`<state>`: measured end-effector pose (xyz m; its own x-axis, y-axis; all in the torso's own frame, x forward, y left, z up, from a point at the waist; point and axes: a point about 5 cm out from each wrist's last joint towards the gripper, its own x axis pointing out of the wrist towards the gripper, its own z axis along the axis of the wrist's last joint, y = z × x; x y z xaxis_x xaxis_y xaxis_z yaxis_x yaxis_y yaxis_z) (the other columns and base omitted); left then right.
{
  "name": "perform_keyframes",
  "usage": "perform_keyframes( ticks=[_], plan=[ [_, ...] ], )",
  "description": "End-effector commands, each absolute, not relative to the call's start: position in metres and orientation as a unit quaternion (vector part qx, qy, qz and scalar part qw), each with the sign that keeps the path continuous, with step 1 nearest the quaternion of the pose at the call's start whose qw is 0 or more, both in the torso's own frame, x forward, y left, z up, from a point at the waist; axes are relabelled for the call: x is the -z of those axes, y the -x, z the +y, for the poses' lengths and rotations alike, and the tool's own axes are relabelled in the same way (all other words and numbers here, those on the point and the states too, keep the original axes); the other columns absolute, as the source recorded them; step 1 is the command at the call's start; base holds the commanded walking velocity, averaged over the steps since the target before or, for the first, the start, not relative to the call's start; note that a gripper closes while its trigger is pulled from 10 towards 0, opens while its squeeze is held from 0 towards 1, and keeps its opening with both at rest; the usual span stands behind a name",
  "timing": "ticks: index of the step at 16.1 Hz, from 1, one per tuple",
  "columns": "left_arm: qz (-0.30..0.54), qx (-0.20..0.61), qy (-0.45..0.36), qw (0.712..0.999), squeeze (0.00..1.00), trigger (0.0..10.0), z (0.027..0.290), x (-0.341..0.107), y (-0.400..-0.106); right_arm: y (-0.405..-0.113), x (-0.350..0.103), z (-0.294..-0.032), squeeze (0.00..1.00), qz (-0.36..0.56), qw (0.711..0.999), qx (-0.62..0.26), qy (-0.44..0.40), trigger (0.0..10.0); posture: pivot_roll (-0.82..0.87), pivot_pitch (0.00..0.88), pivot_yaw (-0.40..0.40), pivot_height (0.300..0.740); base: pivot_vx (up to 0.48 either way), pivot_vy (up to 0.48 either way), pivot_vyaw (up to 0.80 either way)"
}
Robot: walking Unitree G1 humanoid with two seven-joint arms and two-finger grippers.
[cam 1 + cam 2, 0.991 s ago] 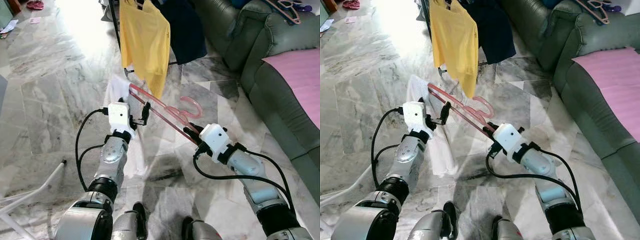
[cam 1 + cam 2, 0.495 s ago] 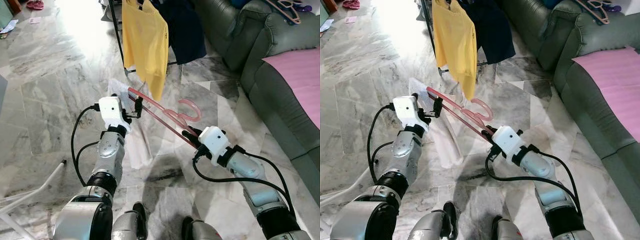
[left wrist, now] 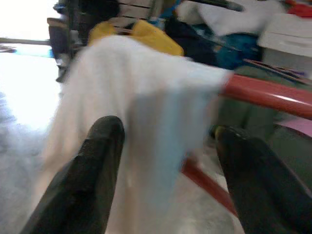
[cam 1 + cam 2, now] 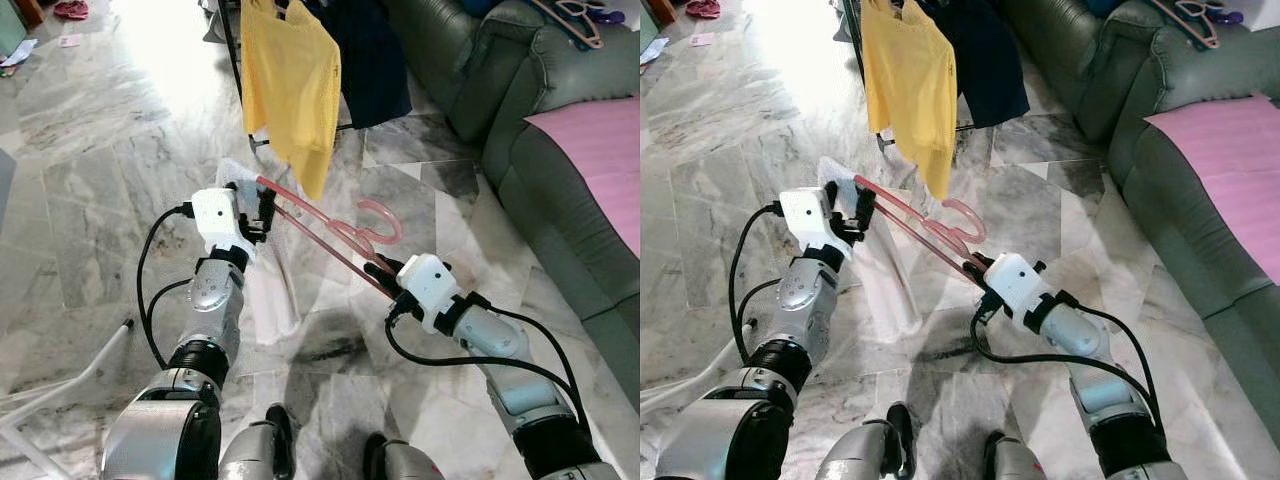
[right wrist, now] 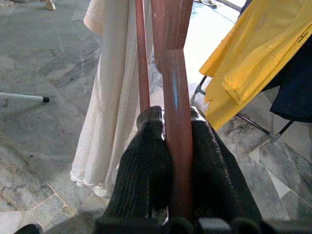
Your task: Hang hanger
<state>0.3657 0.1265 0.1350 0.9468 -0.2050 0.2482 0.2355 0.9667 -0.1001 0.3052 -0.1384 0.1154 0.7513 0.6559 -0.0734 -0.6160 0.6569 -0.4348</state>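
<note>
My right tool is clamped on one end of the pink hanger, which I hold slanted above the marble floor. At the far end a white cloth drapes over it. My left tool sits there, fingers spread around the cloth. A yellow shirt hangs just behind.
</note>
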Motion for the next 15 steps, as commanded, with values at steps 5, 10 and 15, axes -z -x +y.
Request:
perform_keyframes(
  ticks=[5,10,15],
  plan=[
    [-0.113,0.161,0.046,0.979,0.00,10.0,0.132,-0.124,-0.356,-0.306,-0.120,-0.136,0.00,-0.058,0.907,-0.355,0.219,0.0,-0.13,0.198,0.058,0.740,0.000,0.000,0.00],
    [-0.114,0.142,0.051,0.982,0.00,0.0,0.142,-0.129,-0.361,-0.305,-0.119,-0.134,0.00,-0.058,0.906,-0.358,0.218,0.0,-0.14,0.198,0.058,0.740,0.000,0.000,0.00],
    [-0.115,0.138,0.063,0.982,0.00,0.0,0.144,-0.130,-0.362,-0.303,-0.118,-0.136,0.00,-0.056,0.907,-0.355,0.217,0.0,-0.15,0.203,0.062,0.740,0.000,0.000,0.00]
  ],
)
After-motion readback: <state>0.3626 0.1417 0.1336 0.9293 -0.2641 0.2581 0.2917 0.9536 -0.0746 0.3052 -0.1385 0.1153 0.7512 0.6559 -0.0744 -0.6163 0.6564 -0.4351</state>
